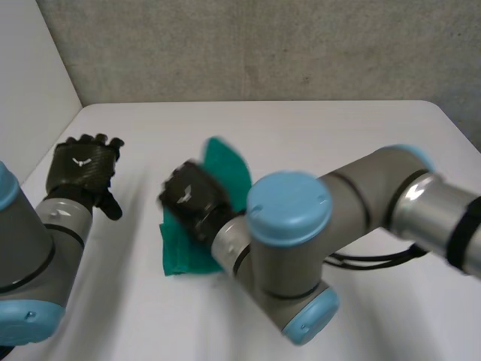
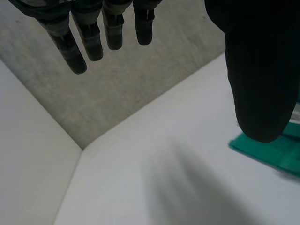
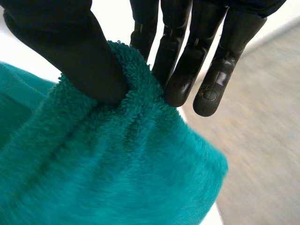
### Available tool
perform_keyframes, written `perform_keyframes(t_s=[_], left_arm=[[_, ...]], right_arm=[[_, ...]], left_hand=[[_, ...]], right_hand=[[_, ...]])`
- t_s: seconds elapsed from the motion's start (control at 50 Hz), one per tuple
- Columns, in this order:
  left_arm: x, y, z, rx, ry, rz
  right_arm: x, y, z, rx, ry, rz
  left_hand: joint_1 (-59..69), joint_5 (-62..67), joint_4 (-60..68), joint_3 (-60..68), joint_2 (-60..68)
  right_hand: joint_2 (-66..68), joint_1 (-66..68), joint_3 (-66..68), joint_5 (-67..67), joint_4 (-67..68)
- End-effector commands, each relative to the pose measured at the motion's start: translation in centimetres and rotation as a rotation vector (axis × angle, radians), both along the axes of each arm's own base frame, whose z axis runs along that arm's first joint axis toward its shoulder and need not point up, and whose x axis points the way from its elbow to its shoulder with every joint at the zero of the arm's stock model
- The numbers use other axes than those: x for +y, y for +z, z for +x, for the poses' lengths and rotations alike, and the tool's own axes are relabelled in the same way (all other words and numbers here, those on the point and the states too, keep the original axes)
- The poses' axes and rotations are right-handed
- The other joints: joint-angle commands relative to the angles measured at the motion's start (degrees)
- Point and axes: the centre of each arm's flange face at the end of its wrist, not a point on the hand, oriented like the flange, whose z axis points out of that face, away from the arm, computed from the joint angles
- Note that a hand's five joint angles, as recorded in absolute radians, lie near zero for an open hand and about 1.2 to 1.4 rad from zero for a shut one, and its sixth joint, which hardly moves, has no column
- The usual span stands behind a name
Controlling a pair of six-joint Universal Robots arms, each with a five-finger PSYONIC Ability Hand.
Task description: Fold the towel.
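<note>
The green towel [image 1: 229, 169] lies near the middle of the white desk [image 1: 323, 135], and one part of it is raised. The right hand [image 1: 192, 199] is over the towel. In its wrist view the thumb and the fingers [image 3: 180, 79] pinch an edge of the cloth between them. The left hand [image 1: 81, 167] hovers apart from the towel, on its left side, with the fingers [image 2: 89, 40] straight and spread, holding nothing.

No legible text or labels.
</note>
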Motion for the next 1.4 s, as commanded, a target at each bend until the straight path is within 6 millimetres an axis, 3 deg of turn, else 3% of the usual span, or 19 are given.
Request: perform_keyframes(t_s=[0.02,0.04,0.12,0.18,0.22,0.3,0.48,0.64,0.72,0.76,0.84,0.86,0.9,0.92,0.94,1.0,1.04,1.16,1.4], left_arm=[[-0.4,1.0,-0.3,0.048,-0.004,-0.032],[-0.4,1.1,-0.4,0.053,-0.01,-0.036],[-0.4,1.7,-1.8,0.11,-0.059,-0.048],[-0.1,1.5,-3.0,0.15,-0.111,-0.03],[0.2,0.7,-4.3,0.181,-0.165,0.006],[0.5,-1.2,-5.9,0.205,-0.22,0.083],[1.1,-6.7,-5.8,0.092,-0.154,0.317],[1.3,-7.4,-4.4,0.037,-0.062,0.377],[1.4,-5.1,-4.6,0.066,-0.089,0.323],[1.5,-3.9,-4.8,0.085,-0.111,0.295],[1.5,-1.9,-5.2,0.113,-0.148,0.249],[1.2,1.9,-5.7,0.166,-0.189,0.154],[1.2,4.7,-5.7,0.202,-0.207,0.091],[1.2,4.7,-5.7,0.202,-0.207,0.09],[1.4,8.2,-5.3,0.241,-0.211,0.023],[1.3,11.3,-4.5,0.279,-0.2,-0.016],[1.1,13.7,-3.5,0.317,-0.182,-0.027],[1.1,16.2,-1.9,0.396,-0.203,0.011],[2.0,15.9,-1.8,0.415,-0.221,0.031]], right_arm=[[0.6,-3.1,0.4,0.053,0.057,0.071],[-0.3,-2.8,0.1,0.04,-0.005,0.068],[-1.8,-0.5,-0.5,-0.058,-0.133,0.096],[-5.2,1.8,-2.4,-0.236,-0.269,0.245],[-5.8,2.0,-2.8,-0.266,-0.288,0.285],[-7.2,1.6,-4.0,-0.32,-0.321,0.469],[-7.8,-4.9,-4.3,-0.099,-0.411,0.717],[-8.6,-3.4,-4.4,-0.117,-0.433,0.71],[-8.7,1.0,-4.6,-0.199,-0.414,0.647],[-8.7,1.9,-4.7,-0.22,-0.415,0.635],[-10.1,7.1,-6.9,-0.383,-0.52,0.535],[-10.4,9.3,-8.0,-0.452,-0.567,0.485],[-10.7,11.7,-9.7,-0.525,-0.621,0.417],[-10.9,13.7,-11.3,-0.585,-0.671,0.36],[-11.0,14.6,-12.2,-0.614,-0.694,0.332],[-11.0,17.2,-15.0,-0.671,-0.755,0.252],[-11.0,17.7,-16.1,-0.666,-0.779,0.228],[-10.4,18.0,-18.5,-0.607,-0.818,0.195],[-9.8,18.4,-19.1,-0.552,-0.703,0.245]], left_hand=[[-0.46,-2.12,-1.0,-1.59,-1.02],[-0.46,-2.12,-1.0,-1.59,-1.02],[-0.12,-1.79,-0.66,-1.26,-0.69],[0.05,-1.62,-0.49,-1.09,-0.52],[0.38,-1.28,-0.16,-0.75,-0.18],[1.06,-0.61,0.52,-0.08,0.49],[1.39,-0.27,0.85,0.26,0.83],[0.89,-0.78,0.35,-0.25,0.32],[0.72,-0.94,0.18,-0.42,0.16],[0.72,-0.94,0.18,-0.42,0.16],[0.72,-0.94,0.18,-0.42,0.16],[1.05,-0.61,0.51,-0.08,0.49],[1.22,-0.44,0.68,0.09,0.66],[1.22,-0.44,0.68,0.09,0.66],[1.22,-0.44,0.68,0.09,0.66],[1.39,-0.27,0.85,0.26,0.83],[1.39,-0.27,0.85,0.26,0.83],[1.39,-0.27,0.85,0.25,0.83],[0.22,-1.45,-0.32,-0.92,-0.35]], right_hand=[[-41.68,-28.25,-41.75,-40.29,-42.27],[-57.12,-43.69,-57.19,-55.73,-57.71],[-57.53,-44.1,-57.6,-56.14,-58.12],[-57.53,-44.1,-57.6,-56.14,-58.12],[-57.53,-44.1,-57.6,-56.14,-58.12],[-57.53,-44.1,-57.6,-56.14,-58.12],[-57.53,-44.1,-57.6,-56.14,-58.12],[-57.53,-44.1,-57.6,-56.14,-58.12],[-57.53,-44.1,-57.6,-56.14,-58.12],[-57.53,-44.1,-57.6,-56.14,-58.12],[-57.53,-44.1,-57.6,-56.14,-58.12],[-57.53,-44.1,-57.6,-56.14,-58.12],[-57.53,-44.1,-57.6,-56.14,-58.12],[-57.53,-44.1,-57.6,-56.14,-58.12],[-57.53,-44.1,-57.6,-56.14,-58.12],[-57.53,-44.1,-57.6,-56.14,-58.12],[-57.53,-44.1,-57.6,-56.14,-58.12],[-57.53,-44.1,-57.6,-56.14,-58.12],[-57.53,-44.1,-57.6,-56.14,-58.12]])
